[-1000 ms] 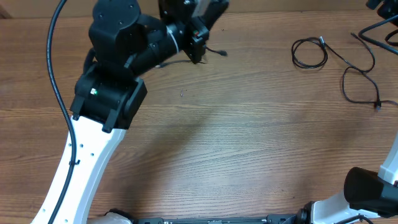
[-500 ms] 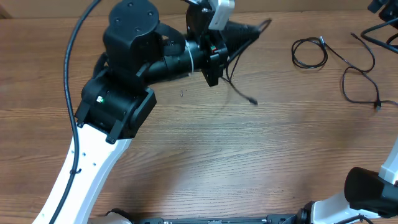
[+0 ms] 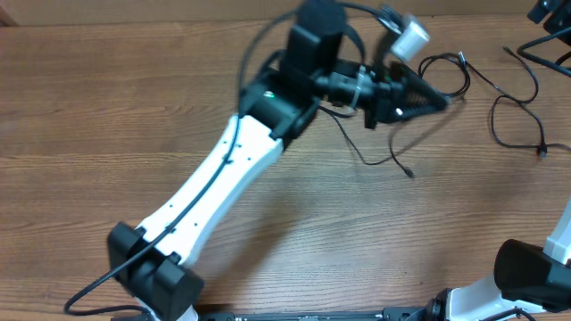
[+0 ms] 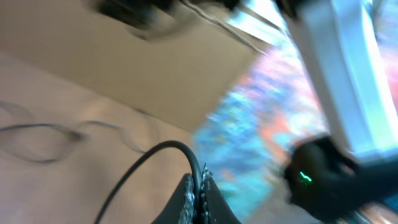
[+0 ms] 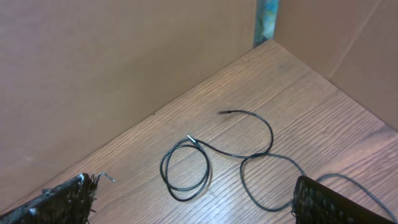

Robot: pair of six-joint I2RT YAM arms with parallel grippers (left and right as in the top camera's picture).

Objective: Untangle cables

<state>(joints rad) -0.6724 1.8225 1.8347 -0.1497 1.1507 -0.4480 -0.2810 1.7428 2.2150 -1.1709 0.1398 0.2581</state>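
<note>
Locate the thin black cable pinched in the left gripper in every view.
Overhead: thin black cable hangs below the left gripper, upper centre-right.
Left wrist: arcs up-left from the shut fingertips, bottom centre.
Right wrist: not in it.
Shared landmark: brown wooden table.

2 thin black cables noted. The held cable (image 4: 163, 145) is pinched in the closed left gripper (image 4: 198, 180); its free length hangs in a loose curve, ending in a small plug above the surface (image 3: 268, 205). The second cable (image 5: 242, 155) lies flat at the far right in 2 loose loops, with both ends free.
</note>
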